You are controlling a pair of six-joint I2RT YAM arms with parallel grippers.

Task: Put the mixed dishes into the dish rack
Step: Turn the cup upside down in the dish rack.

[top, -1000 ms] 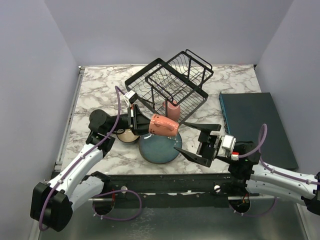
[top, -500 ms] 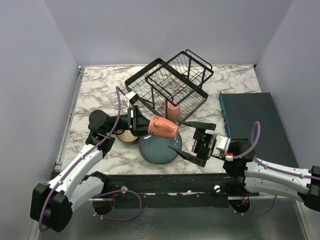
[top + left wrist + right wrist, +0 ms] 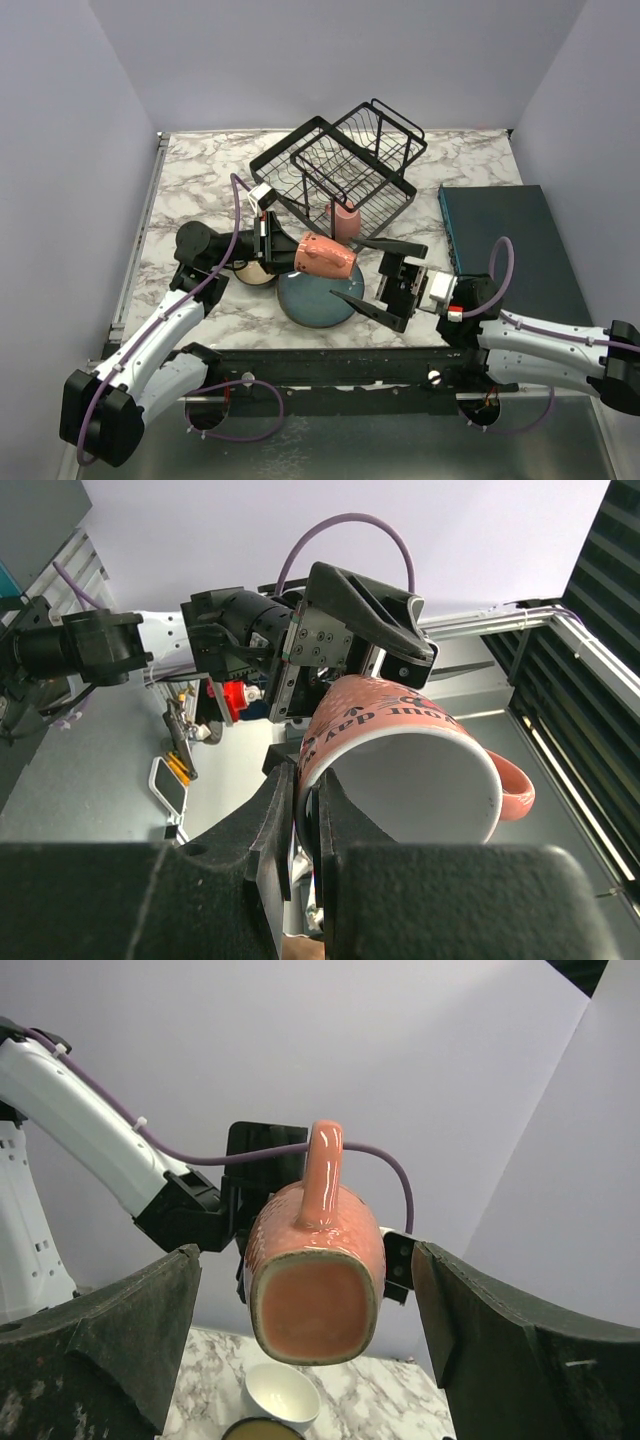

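Fingers [image 3: 272, 825] of the left gripper [image 3: 297, 252] are drawn narrow, pinching the rim wall of a pink ceramic mug [image 3: 328, 256], one inside the mouth and one outside. They hold it on its side in the air over the dark teal-blue round plate [image 3: 312, 298]. The right gripper [image 3: 349, 268] has its fingers [image 3: 125, 1345] spread wide to either side of the mug's base, with a gap showing on both sides, so it grips nothing

Behind them, a second pink mug [image 3: 345, 221] stands in the lower tray of the black wire two-tier dish rack [image 3: 340, 165]; that looks like the only piece loaded. The held mug, the plate, a dark bowl with a tan inside [image 3: 256, 271] and a small white bowl [image 3: 282, 1392] are yet to go in, all but the mug lying on the white-and-grey marbled table [image 3: 190, 180]. The rack's slotted upper basket looks bare, so the job seems early on. A dark teal flat rectangular slab [image 3: 505, 255] lies to the right

From above, the white bowl is covered by the left arm. Whether the racked mug sits mouth up or down is hard to tell. No other plates show. The left wrist view does not show the rack
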